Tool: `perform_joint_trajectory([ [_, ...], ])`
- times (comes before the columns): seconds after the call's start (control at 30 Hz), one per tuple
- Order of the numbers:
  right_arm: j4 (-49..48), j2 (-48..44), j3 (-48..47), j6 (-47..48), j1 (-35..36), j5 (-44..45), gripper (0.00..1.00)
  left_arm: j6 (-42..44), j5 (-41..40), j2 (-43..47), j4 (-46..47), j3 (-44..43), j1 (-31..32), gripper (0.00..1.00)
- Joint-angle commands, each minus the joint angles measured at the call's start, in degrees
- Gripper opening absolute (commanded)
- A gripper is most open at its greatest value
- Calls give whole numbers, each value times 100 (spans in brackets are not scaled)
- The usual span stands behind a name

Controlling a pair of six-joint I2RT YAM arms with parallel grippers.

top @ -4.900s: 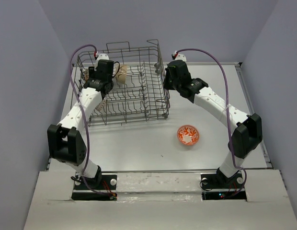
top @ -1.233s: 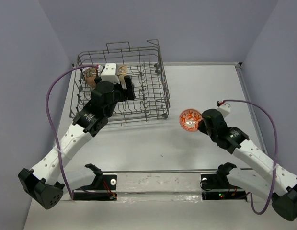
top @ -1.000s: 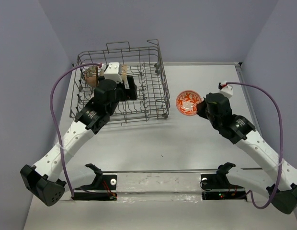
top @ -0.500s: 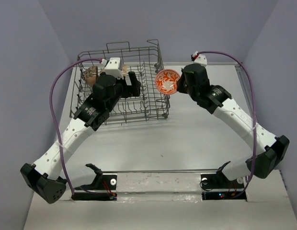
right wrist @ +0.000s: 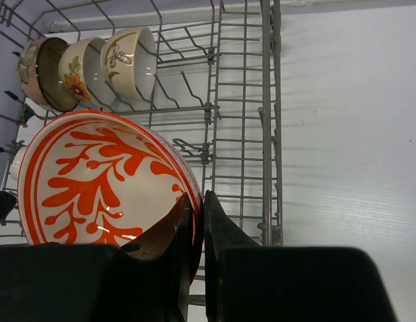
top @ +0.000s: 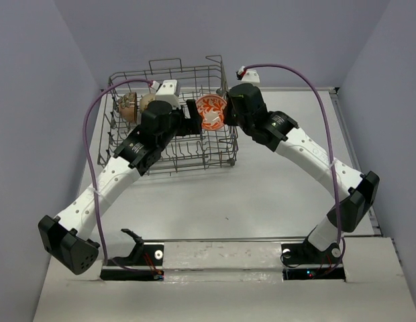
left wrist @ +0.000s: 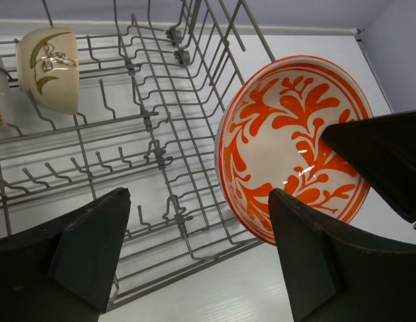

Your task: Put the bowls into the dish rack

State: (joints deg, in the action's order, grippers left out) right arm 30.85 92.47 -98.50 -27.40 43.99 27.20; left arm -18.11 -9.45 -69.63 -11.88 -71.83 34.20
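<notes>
The counter (top: 262, 194) is a pale, white-grey surface with faint lines across it. A tiny dark speck (top: 227, 217) lies on it toward the near edge, about midway across. A thin raised rail (top: 355, 157) runs along its right edge to a small dark fitting (top: 337, 89) at the far right corner. Plain lavender walls (top: 33, 100) close the left, far and right sides. A light board (top: 215, 298) spans the near edge.
</notes>
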Motion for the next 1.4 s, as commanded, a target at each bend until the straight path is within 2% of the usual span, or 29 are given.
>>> perform_joint_trajectory([
  [0.0, -571, -80, -389, 15, 110, 84, 1, -114, -74, 2, 177, -121, 26, 91],
  [0.1, -598, -45, -389, 24, 110, 66, 1, -114, -118, -60, 186, -77, 26, 82],
  [0.13, -624, -36, -381, 24, 110, 66, 1, -114, -118, -77, 195, -68, 26, 76],
  [0.27, -659, -9, -416, 15, 163, 66, 1, -105, -118, -174, 177, -42, 26, 60],
  [0.9, -712, 219, -679, 6, 426, 66, 1, -167, -241, -262, 274, 117, 8, 43],
  [1.0, -712, 246, -671, -3, 426, 66, 1, -167, -241, -253, 283, 126, -1, 34],
  [1.07, -712, 272, -662, 6, 426, 75, 1, -167, -241, -271, 274, 117, -9, 23],
  [1.1, -712, 307, -644, 24, 479, 110, 1, -175, -267, -271, 256, 117, -9, 0],
  [1.23, -712, 333, -627, 50, 479, 145, 1, -175, -329, -262, 247, 126, -18, 0],
  [1.3, -712, 333, -627, 77, 479, 136, 6, -184, -373, -253, 239, 117, -27, 0],
  [1.33, -703, 325, -635, 85, 479, 145, 19, -193, -425, -245, 221, 108, -18, 0],
  [1.37, -686, 307, -644, 112, 479, 154, 23, -193, -452, -227, 221, 108, -18, 0],
])
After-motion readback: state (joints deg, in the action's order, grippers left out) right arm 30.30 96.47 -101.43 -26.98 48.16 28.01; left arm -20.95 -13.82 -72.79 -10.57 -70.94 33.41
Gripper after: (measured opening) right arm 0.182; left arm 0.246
